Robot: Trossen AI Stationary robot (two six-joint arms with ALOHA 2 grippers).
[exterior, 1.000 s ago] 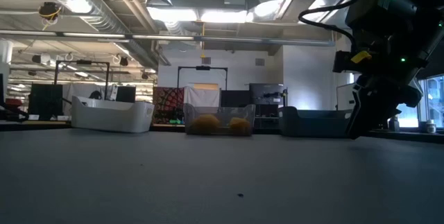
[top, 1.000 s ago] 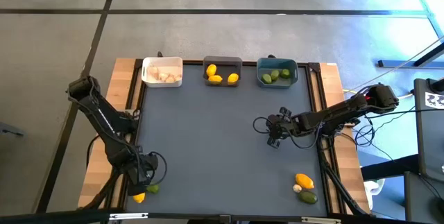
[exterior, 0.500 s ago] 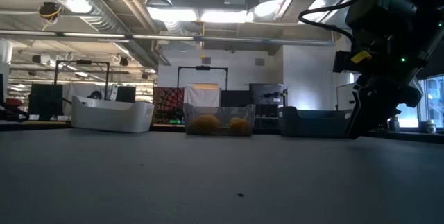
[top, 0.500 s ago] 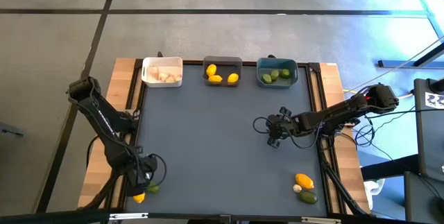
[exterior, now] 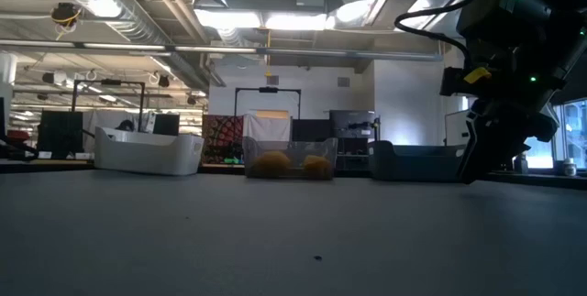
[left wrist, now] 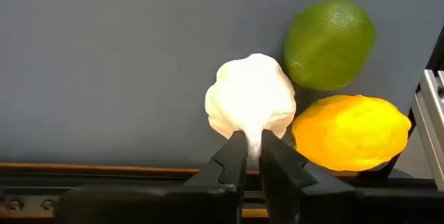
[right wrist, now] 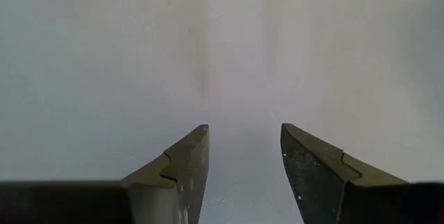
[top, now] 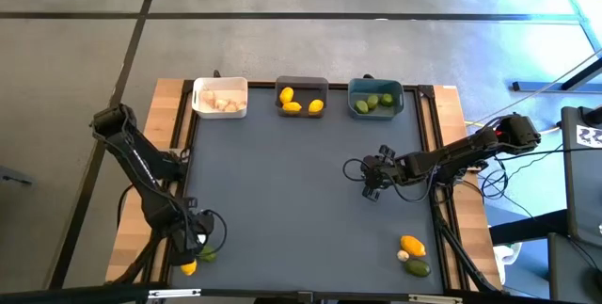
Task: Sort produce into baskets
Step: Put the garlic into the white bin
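No legible text or labels.

Mat centre (top: 301,191) open, bins (top: 300,97) lining far edge

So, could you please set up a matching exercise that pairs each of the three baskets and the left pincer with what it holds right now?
Column one:
1. white basket
2. dark grey basket
3. teal basket
4. left pincer

Column two:
A. green limes
B. a single garlic bulb, pinched at its narrow end
C. yellow lemons
D. several whitish garlic bulbs

Right pairs: 1-D, 2-C, 3-A, 4-B

The garlic bulb in the left pincer sits beside a loose lime and a loose lemon.
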